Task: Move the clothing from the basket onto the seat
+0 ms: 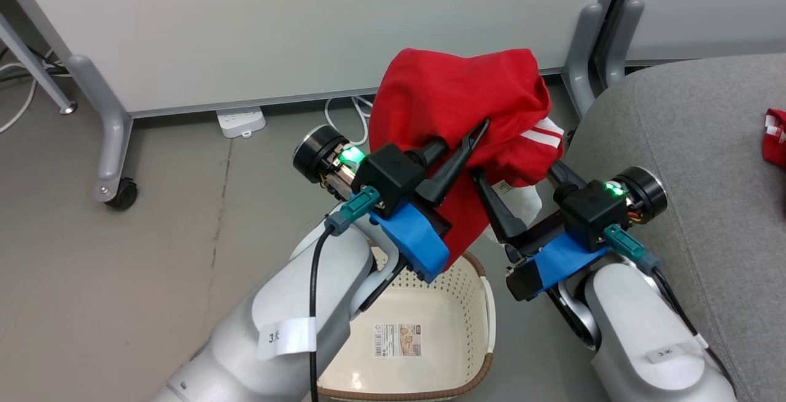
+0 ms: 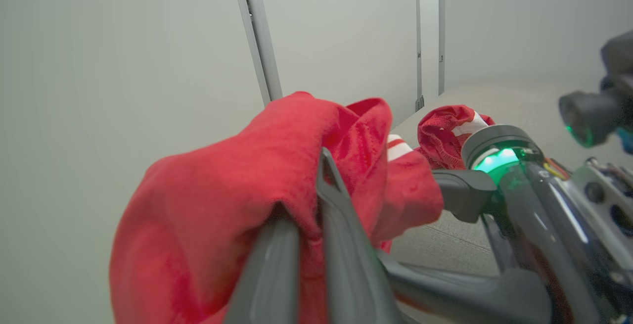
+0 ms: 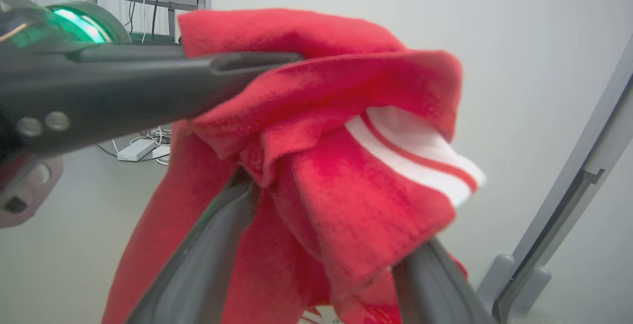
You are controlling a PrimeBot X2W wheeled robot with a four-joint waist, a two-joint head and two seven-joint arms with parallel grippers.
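My left gripper [image 1: 463, 135]: one fingertip buried in the bright red soft fabric garment [image 1: 448, 95]. My right gripper [image 3: 321, 250]: both tips hidden under the same cloth. Oval cream perforated plastic basket [image 1: 485, 304]: near end cut by the bottom edge, left side behind my pale left forearm [image 1: 295, 310]. Basket floor sticker [image 1: 398, 339]: print too small to read. Small red cloth piece [image 1: 775, 135] on the large grey woven sofa seat [image 1: 675, 144]: cut off at the right edge.

the left pincer [image 1: 463, 137] is closed tightly on the clothing [image 1: 442, 95], its fingers pointed up and rightward. the right pincer [image 1: 514, 172] is held wide open just beside it, fingers spread against the fabric. the pale left forearm [image 1: 295, 322] and right forearm [image 1: 638, 322] are angled upward, towards each other.
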